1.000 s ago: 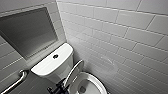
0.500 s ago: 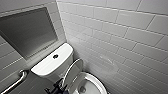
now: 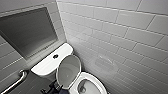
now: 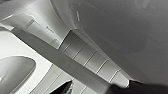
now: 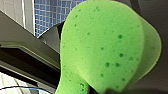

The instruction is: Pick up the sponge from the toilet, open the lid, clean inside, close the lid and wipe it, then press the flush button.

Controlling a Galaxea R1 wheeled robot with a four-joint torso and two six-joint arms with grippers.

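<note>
R gripper point(image 5: 106, 90): clamped on sponge point(image 5: 105, 47) (R wrist view). Only a dark bit of the gripper shows, at the sponge's narrow end. Sponge is bright green w/ small pores, pinched thin at that end and bulging wide elsewhere, v. close to cam. Nothing under it, so it is carried in air. Behind it: blue mosaic tiles point(image 5: 47, 12) and pale grey ledges, blurred.

L gripper point(image 4: 136, 88): dark mass at frame edge (L wrist view). Open or closed: cannot tell. Close in front is a large smooth grey curved surface point(image 4: 125, 37); cannot tell which part of the toilet it is. Beside it, white tiles point(image 4: 95, 60) w/ dark joints.

Head view:
- toilet point(image 3: 98, 82) sits in corner, white, glossy.
- lid point(image 3: 68, 71) is up, tilted back toward the tank, grey inner face to cam. Its top edge overlaps the tank's front.
- bowl point(image 3: 85, 87) is uncovered, dark at the bottom.
- flush button point(image 3: 55, 56) is small, round, dark, mid tank top point(image 3: 45, 65).
- dark blurred shape point(image 3: 53, 87) sits just beside the lid's lower edge, on the grab-bar side. Robot part or not: cannot tell.
- grab bar point(image 3: 15, 81) is metal, on the wall L of the tank.
- dark recessed panel point(image 3: 27, 32) is in the wall above the tank.
- tiled wall point(image 3: 125, 37) is pale w/ large tiles, along the toilet's other side.
</note>
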